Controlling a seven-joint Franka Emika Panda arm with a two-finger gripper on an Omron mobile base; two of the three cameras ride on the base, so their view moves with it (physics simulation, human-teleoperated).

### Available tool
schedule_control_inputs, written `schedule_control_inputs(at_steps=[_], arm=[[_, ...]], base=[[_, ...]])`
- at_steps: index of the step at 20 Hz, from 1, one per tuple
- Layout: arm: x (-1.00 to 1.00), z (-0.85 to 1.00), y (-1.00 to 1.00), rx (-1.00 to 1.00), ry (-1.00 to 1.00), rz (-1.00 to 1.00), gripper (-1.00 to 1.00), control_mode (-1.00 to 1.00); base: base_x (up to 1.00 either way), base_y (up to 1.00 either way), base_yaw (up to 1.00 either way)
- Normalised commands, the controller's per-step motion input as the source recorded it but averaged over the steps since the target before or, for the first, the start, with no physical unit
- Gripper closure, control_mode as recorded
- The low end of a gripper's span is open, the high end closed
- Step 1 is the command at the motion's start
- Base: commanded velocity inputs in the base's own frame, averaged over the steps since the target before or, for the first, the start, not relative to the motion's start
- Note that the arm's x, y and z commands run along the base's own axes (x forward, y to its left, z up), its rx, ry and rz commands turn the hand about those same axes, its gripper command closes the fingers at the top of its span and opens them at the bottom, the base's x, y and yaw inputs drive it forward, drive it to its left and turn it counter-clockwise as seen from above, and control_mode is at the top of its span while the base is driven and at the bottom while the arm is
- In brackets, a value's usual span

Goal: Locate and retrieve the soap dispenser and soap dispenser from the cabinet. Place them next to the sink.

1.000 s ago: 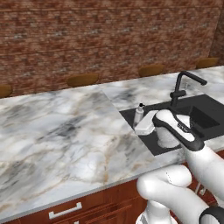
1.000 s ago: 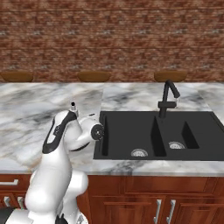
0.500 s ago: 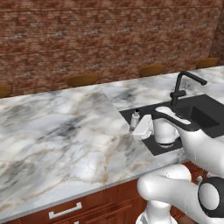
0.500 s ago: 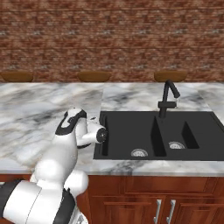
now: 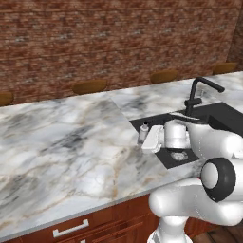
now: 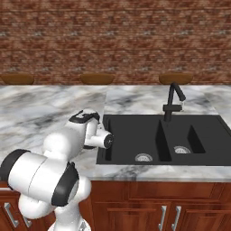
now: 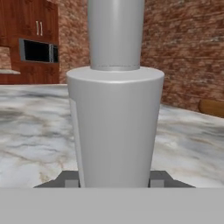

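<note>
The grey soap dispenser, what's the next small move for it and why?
Probably lower it a touch and open the hand. The grey soap dispenser stands upright between the fingers over the marble counter, just left of the sink, where it belongs.

The arm folds low and forward, its end effector [image 5: 146,138] apparently clamped.

Glossy white arm [image 5: 190,199], seemingly black joints

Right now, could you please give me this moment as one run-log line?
gripper: shut on grey soap dispenser | location: marble counter, left of black sink | bottle: upright
</note>
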Motion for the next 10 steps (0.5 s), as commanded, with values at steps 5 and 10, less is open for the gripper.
schedule_control_inputs(at_steps=[5,10], arm=[[0.33,-0.12,0.00,-0.01,0.00,0.04,1.00,-1.00],[0.32,-0.11,0.00,-0.01,0.01,0.03,1.00,-1.00]], base=[[0.00,0.00,0.00],[0.00,0.00,0.00]])
